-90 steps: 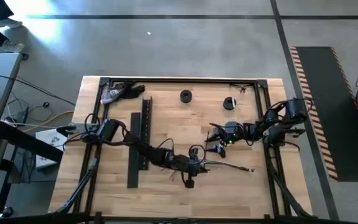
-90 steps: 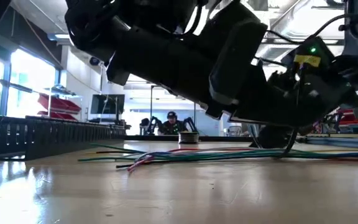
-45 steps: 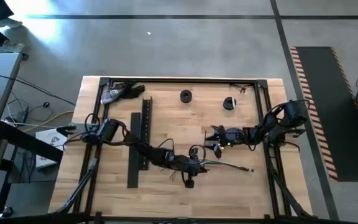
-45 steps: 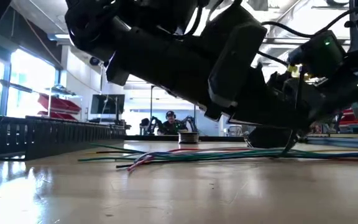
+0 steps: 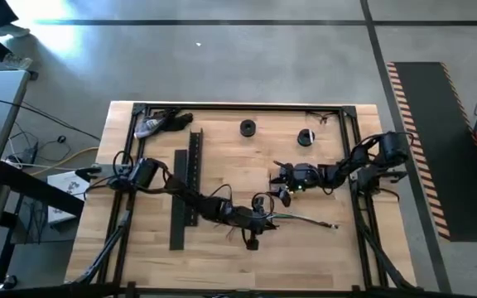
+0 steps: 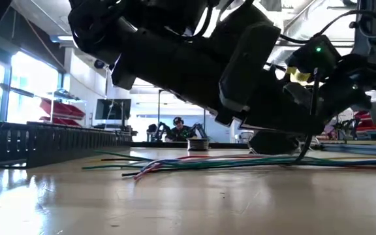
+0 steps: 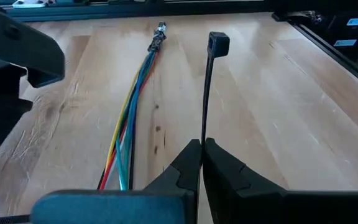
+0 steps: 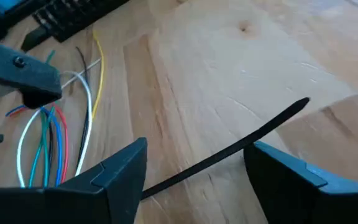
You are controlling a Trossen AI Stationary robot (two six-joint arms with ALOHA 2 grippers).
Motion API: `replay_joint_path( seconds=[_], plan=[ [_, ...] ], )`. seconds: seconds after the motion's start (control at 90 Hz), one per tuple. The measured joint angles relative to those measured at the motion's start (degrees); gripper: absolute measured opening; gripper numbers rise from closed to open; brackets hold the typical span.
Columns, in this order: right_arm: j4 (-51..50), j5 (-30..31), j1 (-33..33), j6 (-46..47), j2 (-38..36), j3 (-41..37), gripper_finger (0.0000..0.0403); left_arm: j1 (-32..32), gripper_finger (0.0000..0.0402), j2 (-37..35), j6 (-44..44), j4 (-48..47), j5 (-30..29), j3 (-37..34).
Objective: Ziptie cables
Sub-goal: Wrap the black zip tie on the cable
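Pale butcher-block wood makes up the bench (image 5: pixel 222 149), framed by a black metal rail. On it lie the cables (image 7: pixel 132 112), a loose bundle of thin wires in red, blue, green, yellow and white, running straight along the wood grain in the left wrist view and ending in a small dark connector at the far tip. In the high view the bundle (image 5: pixel 305 221) stretches rightward from the left hand towards the bench's right side; the low view shows the same wires (image 6: pixel 194 163) lying flat on the surface.

The left hand (image 7: pixel 201 163) is clenched on a thin black plastic zip tie (image 7: pixel 207 87), its two dark fingers pressed together around the strap just beside the cables; the strap runs away from the fingers to its square head, beside the connector end. In the high view this hand (image 5: pixel 259 222) sits low near the bench's front middle.

The right hand (image 8: pixel 194 168) is released, its two grey fingers spread wide, with a black strap (image 8: pixel 241 146) passing slantwise between them without touching either. In the high view it (image 5: pixel 281 184) hangs just behind the left hand.

A long black slotted channel bar (image 5: pixel 190 186) lies left of centre. Two small dark round spools (image 5: pixel 248 127) sit near the back edge.
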Motion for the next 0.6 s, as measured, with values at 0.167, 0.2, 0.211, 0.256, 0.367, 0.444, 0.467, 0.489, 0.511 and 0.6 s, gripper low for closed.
replay_joint_path(
  seconds=[0.167, 0.2, 0.211, 0.256, 0.367, 0.444, 0.467, 0.489, 0.511, 0.6],
  plan=[
    [0.1, -1.2, 0.1, -2.9, 0.0, 0.0, 0.0213, 0.0, 0.0, 0.0, 0.0, 0.0, 0.0, 0.0],
    [0.3, -1.3, 0.1, -3.3, 0.0, 0.0, 0.0205, 0.0, 0.0, 0.0, 0.0, 0.0, 0.0, 0.0],
    [0.4, -1.3, 0.1, -3.4, 0.0, 0.0, 0.0201, 0.0, 0.0, 0.0, 0.0, 0.0, 0.0, 0.0],
    [0.5, -1.0, 0.1, -3.9, 0.0, 0.0, 0.0188, 0.0, 0.0, 0.0, 0.0, 0.0, 0.0, 0.0],
    [0.5, 1.1, 0.2, -4.0, 0.1, 0.0, 0.0146, 0.0, 0.0, 0.0, 0.2, 0.0, 0.0, 0.0],
    [0.5, 2.4, 0.2, -4.1, 0.1, 0.0, 0.0113, 0.0, 0.0, 0.0, 0.2, 0.0, 0.0, 0.0],
    [0.4, 2.8, 0.2, -4.1, 0.1, 0.0, 0.0104, 0.0, 0.0, 0.0, 0.2, 0.0, 0.0, 0.0],
    [0.4, 3.1, 0.2, -4.1, 0.1, 0.0, 0.0094, 0.0, 0.0, 0.0, 0.2, 0.0, 0.0, 0.0],
    [0.4, 3.3, 0.2, -4.1, 0.1, 0.0, 0.0084, 0.0, 0.0, 0.0, 0.2, 0.0, 0.0, 0.0],
    [0.4, 3.5, 0.3, -4.1, 0.1, 0.0, 0.0043, 0.0, 0.0, 0.0, 0.3, 0.0, 0.0, 0.0]
  ],
)
